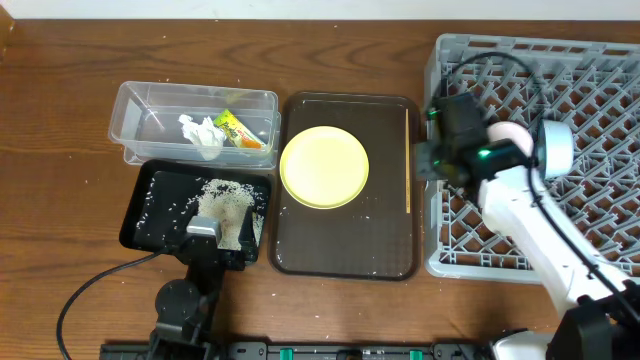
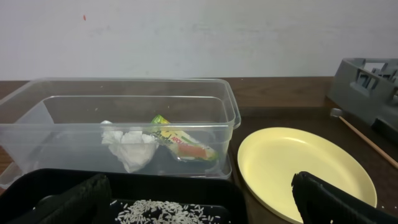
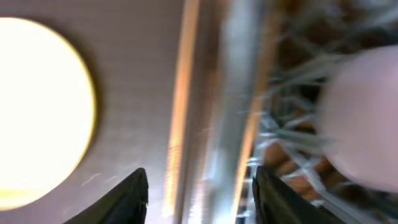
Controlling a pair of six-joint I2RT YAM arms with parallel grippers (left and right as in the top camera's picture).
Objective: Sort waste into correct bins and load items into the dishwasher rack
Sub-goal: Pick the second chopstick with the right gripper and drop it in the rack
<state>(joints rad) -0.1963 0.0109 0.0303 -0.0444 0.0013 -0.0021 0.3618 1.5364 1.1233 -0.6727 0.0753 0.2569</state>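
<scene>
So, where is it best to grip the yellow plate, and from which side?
Probably the rim facing the rack: the plate lies flat on the brown tray, so only its raised edge offers a pinch. Come down at a slant with the right gripper, which is nearest.

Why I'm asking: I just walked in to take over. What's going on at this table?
Two robot arms are clearing up after a meal. The tissue and wrapper lie in the clear tub, and the rice is in the black tray. The yellow plate and chopsticks sit on the brown serving tray. The right gripper hovers open over the chopsticks, beside the rack. The left gripper is open and empty at the black tray.
</scene>
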